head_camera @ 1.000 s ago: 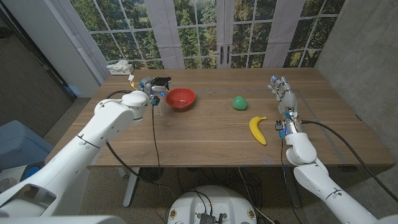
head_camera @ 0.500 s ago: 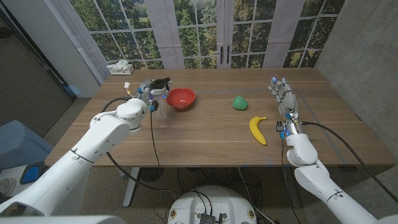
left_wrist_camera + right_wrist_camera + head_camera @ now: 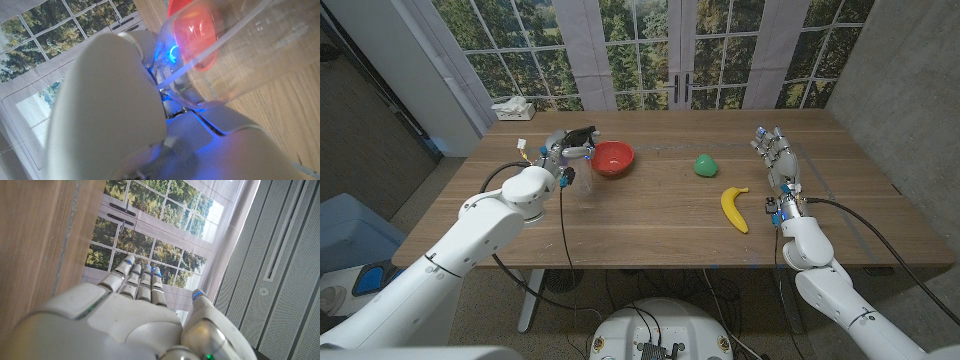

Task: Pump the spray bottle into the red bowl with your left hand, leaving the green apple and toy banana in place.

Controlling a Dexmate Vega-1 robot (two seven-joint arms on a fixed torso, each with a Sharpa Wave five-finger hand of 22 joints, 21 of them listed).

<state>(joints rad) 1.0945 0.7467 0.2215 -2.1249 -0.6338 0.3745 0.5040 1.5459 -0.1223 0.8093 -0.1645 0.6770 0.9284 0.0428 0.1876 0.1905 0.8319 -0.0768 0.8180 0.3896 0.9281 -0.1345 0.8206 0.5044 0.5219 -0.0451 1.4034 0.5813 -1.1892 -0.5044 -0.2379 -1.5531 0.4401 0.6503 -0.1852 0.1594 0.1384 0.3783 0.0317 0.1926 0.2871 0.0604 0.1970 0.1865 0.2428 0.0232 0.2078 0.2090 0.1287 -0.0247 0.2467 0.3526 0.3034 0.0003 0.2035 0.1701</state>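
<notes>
A clear spray bottle point(image 3: 583, 170) with a black head stands just left of the red bowl point(image 3: 611, 157), the head pointing at the bowl. My left hand point(image 3: 558, 152) grips the bottle near its top. In the left wrist view the clear bottle point(image 3: 240, 50) lies close in front of my left hand point(image 3: 115, 105), and the red bowl point(image 3: 196, 30) shows through it. The green apple point(image 3: 705, 165) sits mid-table and the toy banana point(image 3: 734, 208) lies nearer, to its right. My right hand point(image 3: 776, 156) is held above the table right of them, fingers straight and holding nothing; those fingers point(image 3: 140, 282) reach toward the windows.
A white packet point(image 3: 513, 107) lies at the table's back left corner. Bare wood point(image 3: 650, 220) stretches between the bowl and the fruit. Glass doors stand behind the table, and a grey wall is on the right.
My left arm has swung nearer, its elbow dropping toward the table's front, while the hand keeps hold of the bottle beside the bowl. The right hand and the fruit have not moved.
</notes>
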